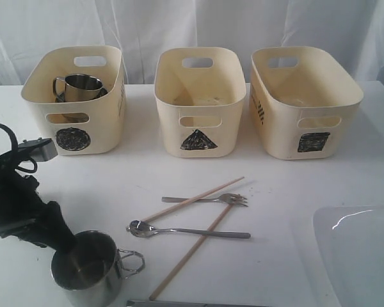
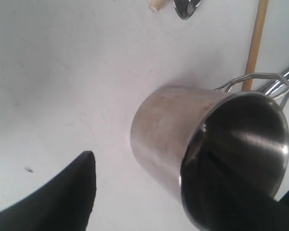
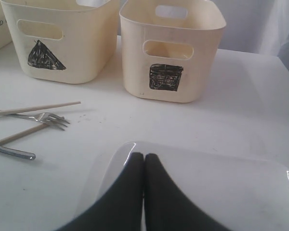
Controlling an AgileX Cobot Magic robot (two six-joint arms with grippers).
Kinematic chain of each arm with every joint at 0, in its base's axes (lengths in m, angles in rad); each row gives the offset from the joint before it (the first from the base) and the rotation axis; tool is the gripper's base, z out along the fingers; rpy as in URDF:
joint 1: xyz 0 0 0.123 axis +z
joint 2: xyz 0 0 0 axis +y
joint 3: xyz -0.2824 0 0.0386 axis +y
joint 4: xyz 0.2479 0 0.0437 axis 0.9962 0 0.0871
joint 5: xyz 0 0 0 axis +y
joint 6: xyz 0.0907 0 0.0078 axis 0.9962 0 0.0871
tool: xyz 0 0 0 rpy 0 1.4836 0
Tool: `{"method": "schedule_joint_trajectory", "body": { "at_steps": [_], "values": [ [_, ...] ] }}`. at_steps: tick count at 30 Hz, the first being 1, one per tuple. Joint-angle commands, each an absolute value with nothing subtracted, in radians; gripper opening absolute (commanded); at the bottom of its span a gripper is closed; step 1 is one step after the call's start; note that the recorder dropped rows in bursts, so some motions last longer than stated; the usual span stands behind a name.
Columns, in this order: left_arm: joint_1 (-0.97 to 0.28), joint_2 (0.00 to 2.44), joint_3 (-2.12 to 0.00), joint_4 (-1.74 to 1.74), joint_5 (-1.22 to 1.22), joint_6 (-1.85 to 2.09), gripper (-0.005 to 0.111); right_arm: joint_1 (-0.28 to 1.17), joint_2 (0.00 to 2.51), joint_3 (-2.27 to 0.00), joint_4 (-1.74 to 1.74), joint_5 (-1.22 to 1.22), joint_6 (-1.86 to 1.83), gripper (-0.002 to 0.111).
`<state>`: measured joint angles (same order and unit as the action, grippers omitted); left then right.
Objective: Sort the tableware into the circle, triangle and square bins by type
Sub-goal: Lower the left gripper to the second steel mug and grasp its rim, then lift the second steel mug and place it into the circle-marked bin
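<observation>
A steel mug [image 1: 89,272] stands at the table's front left. My left gripper [image 2: 149,161] is open astride its wall: one finger [image 2: 72,197] outside and clear of it, the other finger [image 2: 236,197] inside the mug [image 2: 183,139]. A second mug [image 1: 80,86] sits in the circle bin [image 1: 73,137]. The triangle bin [image 1: 198,139] and square bin [image 1: 313,142] stand to its right. Fork [image 1: 208,199], spoon [image 1: 179,231] and two chopsticks [image 1: 192,199] lie crossed mid-table. My right gripper [image 3: 144,156] is shut and empty over the white plate [image 3: 221,192]. The small bowl is out of view.
The plate [image 1: 358,249] fills the front right corner of the table. A white curtain [image 1: 192,25] hangs behind the bins. A thin grey bar [image 1: 192,304] shows at the front edge. The left arm's black cables [image 1: 6,166] rise along the left side.
</observation>
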<state>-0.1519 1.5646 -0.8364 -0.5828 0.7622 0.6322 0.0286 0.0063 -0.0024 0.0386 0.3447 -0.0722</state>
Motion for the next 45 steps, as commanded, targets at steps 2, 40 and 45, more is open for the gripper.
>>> {"method": "schedule_joint_trajectory", "body": {
  "at_steps": [2,40,45],
  "values": [
    [-0.152,1.564,-0.798,-0.636,0.686,0.658,0.064,0.023,0.0,0.0,0.037,0.342,-0.072,0.0],
    [-0.152,1.278,-1.05,-0.691,-0.155,0.677,0.0,0.023,0.0,0.0,0.037,0.342,-0.072,0.0],
    [-0.152,1.579,-1.272,-0.559,-0.285,0.667,0.0,0.023,0.0,0.0,0.037,0.342,-0.072,0.0]
  ]
}}
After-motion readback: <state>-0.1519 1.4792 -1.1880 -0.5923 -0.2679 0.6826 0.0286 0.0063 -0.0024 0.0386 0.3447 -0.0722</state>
